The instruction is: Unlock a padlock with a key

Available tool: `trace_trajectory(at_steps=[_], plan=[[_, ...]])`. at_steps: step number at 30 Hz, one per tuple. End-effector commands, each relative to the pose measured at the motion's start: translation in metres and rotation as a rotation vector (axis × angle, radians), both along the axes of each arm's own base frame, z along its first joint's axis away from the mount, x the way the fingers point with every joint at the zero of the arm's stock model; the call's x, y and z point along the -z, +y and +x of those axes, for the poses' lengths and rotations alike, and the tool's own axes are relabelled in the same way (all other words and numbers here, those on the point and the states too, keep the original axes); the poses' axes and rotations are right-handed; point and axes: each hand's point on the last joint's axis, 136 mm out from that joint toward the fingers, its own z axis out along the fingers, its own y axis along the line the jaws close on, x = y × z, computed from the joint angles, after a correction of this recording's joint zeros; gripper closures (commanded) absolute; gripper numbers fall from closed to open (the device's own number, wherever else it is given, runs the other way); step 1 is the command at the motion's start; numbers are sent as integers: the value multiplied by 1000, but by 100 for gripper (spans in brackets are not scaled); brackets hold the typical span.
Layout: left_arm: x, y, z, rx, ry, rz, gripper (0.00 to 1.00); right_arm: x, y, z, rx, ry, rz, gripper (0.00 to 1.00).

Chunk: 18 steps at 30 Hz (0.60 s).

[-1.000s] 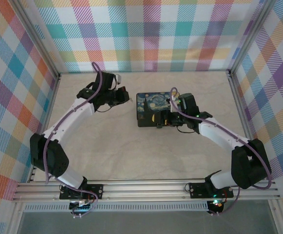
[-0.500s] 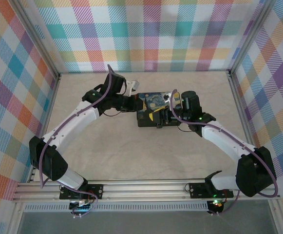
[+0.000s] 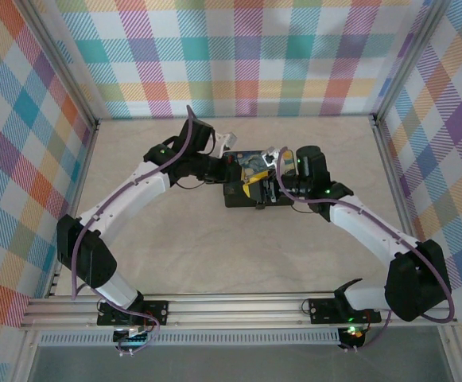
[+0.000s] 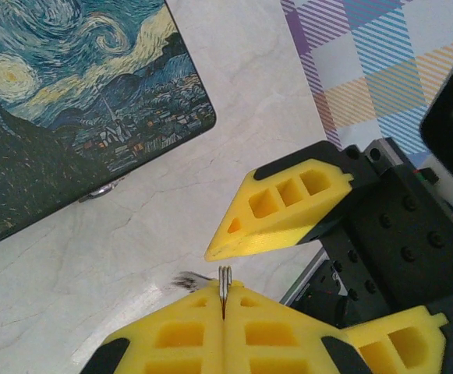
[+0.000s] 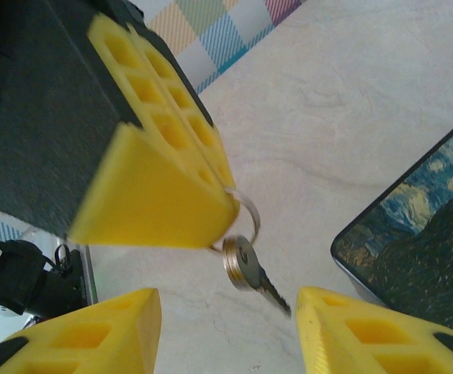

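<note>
— Near a corner of the painted box (image 5: 417, 234), who holds the key (image 5: 245, 266)?
— Its ring (image 5: 256, 216) is clamped in the left gripper (image 4: 224, 300); the key dangles between the right gripper's (image 5: 224, 304) spread fingers, touching neither.

The ring of the key (image 5: 245, 266) disappears partly behind the left hand (image 5: 218, 210), the key's blade is blurred, the box (image 5: 413, 234) is cut off by the right edge, and from above the key is too small to tell.
</note>
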Motion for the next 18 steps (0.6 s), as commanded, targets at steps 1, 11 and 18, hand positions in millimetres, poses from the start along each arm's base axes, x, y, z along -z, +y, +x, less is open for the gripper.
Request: trace_trajectory(at_steps=[1, 11, 18], plan=[[-14, -10, -10, 63, -19, -22, 100, -13, 6, 6, -18, -44, 0, 53], [-12, -10, -12, 69, -15, -8, 100, -5, 6, 13, 6, -36, -19, 69], [-10, -9, -14, 76, -9, -2, 100, -8, 7, 12, 6, -35, -6, 85]])
